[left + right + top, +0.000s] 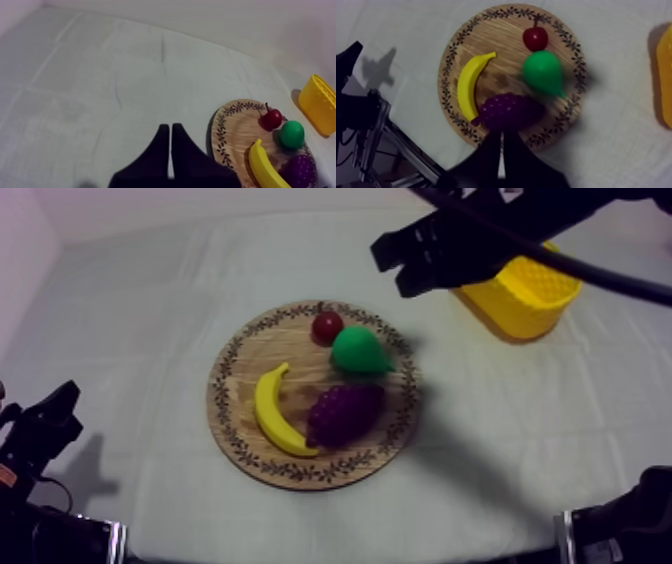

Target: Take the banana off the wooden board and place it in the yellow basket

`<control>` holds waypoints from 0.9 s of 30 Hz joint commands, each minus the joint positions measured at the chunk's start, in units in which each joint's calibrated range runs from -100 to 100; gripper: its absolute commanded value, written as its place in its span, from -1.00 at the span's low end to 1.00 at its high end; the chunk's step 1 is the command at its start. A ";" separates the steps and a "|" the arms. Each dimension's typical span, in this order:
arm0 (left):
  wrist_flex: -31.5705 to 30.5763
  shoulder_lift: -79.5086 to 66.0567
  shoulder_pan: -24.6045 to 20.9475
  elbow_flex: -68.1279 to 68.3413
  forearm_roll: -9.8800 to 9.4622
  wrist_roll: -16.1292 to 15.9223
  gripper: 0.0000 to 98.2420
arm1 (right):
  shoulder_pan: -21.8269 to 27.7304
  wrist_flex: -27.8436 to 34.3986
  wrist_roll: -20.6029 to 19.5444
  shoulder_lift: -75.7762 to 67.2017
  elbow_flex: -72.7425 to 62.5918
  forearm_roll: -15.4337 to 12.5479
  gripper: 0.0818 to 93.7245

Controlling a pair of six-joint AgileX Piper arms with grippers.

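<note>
**Inspector:** Location of the banana point(272, 410)?

**Assistant:** On the wooden board point(238, 378), lying flat on the side away from the yellow basket point(540, 293), with one end against the grapes point(345, 413). The pear point(358, 351) and the small red fruit point(327, 327) share the board. Nothing has hold of the banana.

**Inspector:** The fingers?

**Assistant:** The right fingers point(496, 145) are pressed together and empty, held high over the board's rim beside the grapes. In the top view that arm reaches in next to the basket. The left fingers point(165, 137) are also pressed together and empty, over bare tabletop point(75, 75) off to the side of the board.

**Inspector:** The basket?

**Assistant:** It stands upright on the tabletop, apart from the board. No fruit is visible in it.

**Inspector:** Assessment?

**Assistant:** No step is complete. Outstanding: open the fingers, descend on the banana, grip, lift, carry it to the basket and release. In my judgement the right arm is the better placed for this.
</note>
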 commanded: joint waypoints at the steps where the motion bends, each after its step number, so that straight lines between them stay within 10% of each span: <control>1: 0.00 0.00 0.01 -0.03 0.04 0.00 -1.00 | -0.11 -0.49 0.61 0.89 -0.45 -0.05 -0.97; 11: 0.00 0.00 0.01 -0.03 0.04 -0.01 -1.00 | -2.91 -4.86 1.20 5.24 -1.25 0.37 -0.62; 21: 0.00 0.00 0.01 -0.03 0.04 -0.01 -1.00 | -4.50 -5.00 -0.09 15.20 -6.59 -0.13 0.46; 27: 0.00 0.00 0.01 -0.03 0.04 0.01 -1.00 | -3.59 -4.23 1.74 23.10 -11.98 -3.52 0.78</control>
